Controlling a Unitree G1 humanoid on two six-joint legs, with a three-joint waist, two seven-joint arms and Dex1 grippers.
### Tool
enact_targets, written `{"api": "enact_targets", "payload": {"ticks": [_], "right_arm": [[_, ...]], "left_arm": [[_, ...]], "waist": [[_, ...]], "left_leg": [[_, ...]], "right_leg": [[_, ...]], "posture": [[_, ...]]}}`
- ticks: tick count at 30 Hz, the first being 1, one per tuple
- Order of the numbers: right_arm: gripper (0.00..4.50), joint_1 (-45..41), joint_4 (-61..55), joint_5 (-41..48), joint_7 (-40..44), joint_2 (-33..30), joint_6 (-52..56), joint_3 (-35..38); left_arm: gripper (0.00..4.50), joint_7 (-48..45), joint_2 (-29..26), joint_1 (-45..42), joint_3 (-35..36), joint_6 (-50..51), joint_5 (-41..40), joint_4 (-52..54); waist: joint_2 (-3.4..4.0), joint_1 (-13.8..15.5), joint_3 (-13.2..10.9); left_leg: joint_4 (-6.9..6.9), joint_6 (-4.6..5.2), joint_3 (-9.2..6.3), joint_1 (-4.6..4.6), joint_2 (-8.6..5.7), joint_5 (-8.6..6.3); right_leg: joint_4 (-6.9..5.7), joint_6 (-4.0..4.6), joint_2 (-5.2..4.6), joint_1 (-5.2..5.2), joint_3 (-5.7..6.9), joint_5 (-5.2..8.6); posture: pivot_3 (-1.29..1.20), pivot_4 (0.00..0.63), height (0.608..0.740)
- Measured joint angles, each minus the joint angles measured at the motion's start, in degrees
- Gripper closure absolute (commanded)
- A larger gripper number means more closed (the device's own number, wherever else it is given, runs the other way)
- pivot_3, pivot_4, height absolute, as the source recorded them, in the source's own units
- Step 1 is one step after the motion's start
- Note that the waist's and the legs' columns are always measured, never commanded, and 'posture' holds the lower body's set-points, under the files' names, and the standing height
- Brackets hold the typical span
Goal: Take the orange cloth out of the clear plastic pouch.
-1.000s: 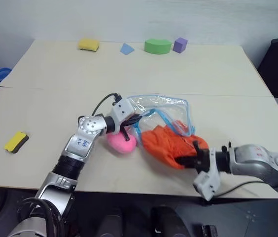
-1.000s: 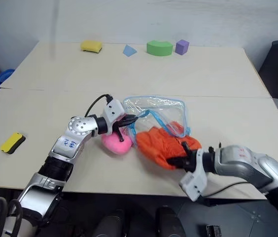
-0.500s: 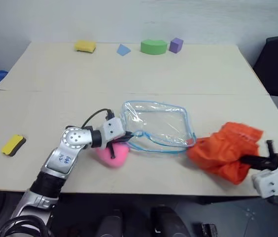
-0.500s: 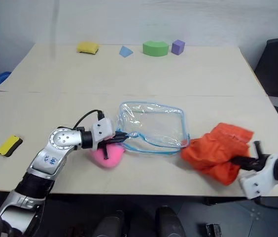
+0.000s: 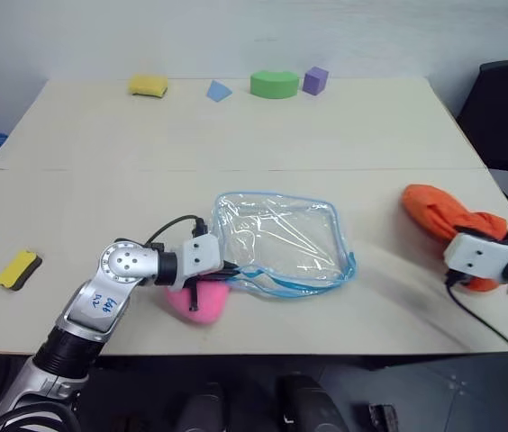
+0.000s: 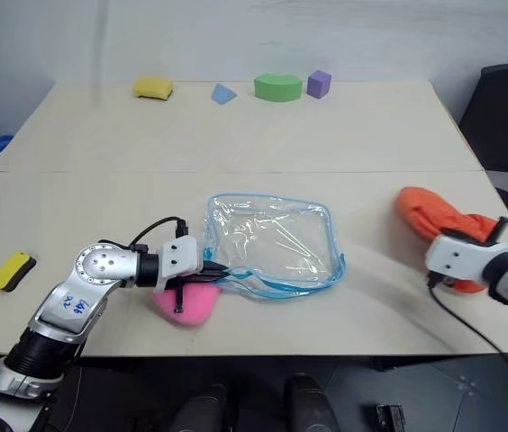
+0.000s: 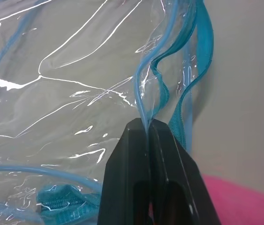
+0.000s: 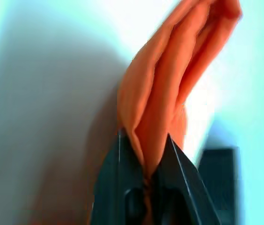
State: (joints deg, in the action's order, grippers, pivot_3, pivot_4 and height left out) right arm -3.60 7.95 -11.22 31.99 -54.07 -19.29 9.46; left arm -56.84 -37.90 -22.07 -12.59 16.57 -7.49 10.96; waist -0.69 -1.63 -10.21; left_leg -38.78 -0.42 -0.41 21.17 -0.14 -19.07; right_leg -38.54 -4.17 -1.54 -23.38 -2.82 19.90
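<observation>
— Two hands, each gripping something? Start on the left.
— Left hand (image 7: 148, 123) pinches the blue edge of the clear pouch (image 5: 281, 238), which lies flat mid-bench (image 5: 236, 135), with a pink lump (image 5: 198, 300) beside it.
— And right?
— Right hand (image 8: 144, 140) is clamped on the orange cloth (image 5: 448, 213), well apart from the pouch, near the bench's right edge.

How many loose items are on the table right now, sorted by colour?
Yellow: 2, the sponge and the block
Blue: 1, the wedge
Green: 1, the arch block
Purple: 1, the cube
Pink: 1, the foam lump
Orange: 1, the orange cloth
Clear: 1, the clear plastic pouch
Total: 8
</observation>
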Motion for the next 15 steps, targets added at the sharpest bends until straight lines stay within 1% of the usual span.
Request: {"api": "enact_targets", "payload": {"ticks": [3, 5, 7, 8, 9, 11, 13, 15], "right_arm": [[4.47, 1.3, -4.2, 2.0, 2.9, 2.7, 2.1, -3.2], [4.47, 1.8, -5.2, 2.2, 3.8, 3.2, 3.5, -4.5], [3.89, 1.8, -5.2, 2.2, 4.0, 3.2, 5.8, -4.6], [3.66, 1.8, -5.1, 2.5, 4.1, 3.2, 7.1, -4.6], [3.27, 1.7, -5.0, 3.2, 4.2, 3.3, 8.3, -4.4], [2.59, 1.9, -5.6, 5.9, 5.1, 3.7, 11.1, -3.2], [1.95, 3.1, -8.0, 11.0, 7.7, 3.8, 16.0, -0.9], [1.20, 4.6, -11.2, 15.9, 10.4, 3.8, 20.7, 1.7]], "left_arm": [[4.50, 0.8, 1.5, 0.0, 0.8, 3.4, -1.6, 0.8], [4.50, 1.8, 2.2, 0.0, 1.6, 6.3, -3.0, 1.5], [4.50, 2.6, 3.0, -0.3, 3.1, 10.1, -5.1, 1.9], [4.03, 3.2, 3.2, -0.4, 3.8, 11.8, -6.1, 2.1], [3.80, 3.7, 3.4, -0.5, 4.5, 13.5, -7.0, 2.2], [3.19, 4.2, 3.4, -0.6, 5.6, 15.8, -8.6, 2.8], [2.61, 4.2, 3.3, -0.5, 7.0, 18.1, -10.9, 4.8], [1.96, 4.4, 3.4, -0.4, 8.6, 20.0, -13.2, 6.7]], "waist": [[0.00, 0.1, 0.0], [0.00, 0.2, 0.0], [0.00, 0.4, 0.0], [0.00, 0.4, 0.0], [0.00, 0.4, 0.0], [0.00, 0.4, 0.0], [-0.01, 0.5, 0.0], [0.00, 0.4, 0.0]], "left_leg": [[-0.05, 0.05, 0.00, 0.03, -0.01, -0.03], [-0.08, 0.07, -0.01, 0.04, -0.02, -0.04], [-0.12, 0.07, -0.03, 0.05, -0.04, -0.04], [-0.13, 0.07, -0.03, 0.05, -0.04, -0.04], [-0.13, 0.06, -0.03, 0.05, -0.04, -0.04], [-0.12, 0.05, -0.04, 0.05, -0.03, -0.03], [-0.12, 0.04, -0.05, 0.07, -0.03, -0.03], [-0.13, 0.05, -0.05, 0.06, -0.03, -0.03]], "right_leg": [[-0.01, 0.00, -0.03, 0.00, 0.00, 0.00], [-0.01, 0.00, -0.05, 0.00, 0.00, 0.00], [-0.02, 0.00, -0.07, 0.01, 0.01, 0.00], [-0.03, 0.00, -0.07, 0.01, 0.01, 0.00], [-0.03, 0.00, -0.07, 0.01, 0.01, 0.00], [-0.04, 0.00, -0.06, 0.00, 0.01, 0.00], [-0.04, 0.00, -0.06, 0.00, 0.02, 0.00], [-0.02, 0.00, -0.07, 0.01, 0.02, 0.00]], "posture": [[0.00, 0.150, 0.740], [0.00, 0.150, 0.740], [0.00, 0.150, 0.740], [0.00, 0.150, 0.740], [0.00, 0.150, 0.740], [0.00, 0.150, 0.740], [0.00, 0.150, 0.740], [0.00, 0.150, 0.740]]}}
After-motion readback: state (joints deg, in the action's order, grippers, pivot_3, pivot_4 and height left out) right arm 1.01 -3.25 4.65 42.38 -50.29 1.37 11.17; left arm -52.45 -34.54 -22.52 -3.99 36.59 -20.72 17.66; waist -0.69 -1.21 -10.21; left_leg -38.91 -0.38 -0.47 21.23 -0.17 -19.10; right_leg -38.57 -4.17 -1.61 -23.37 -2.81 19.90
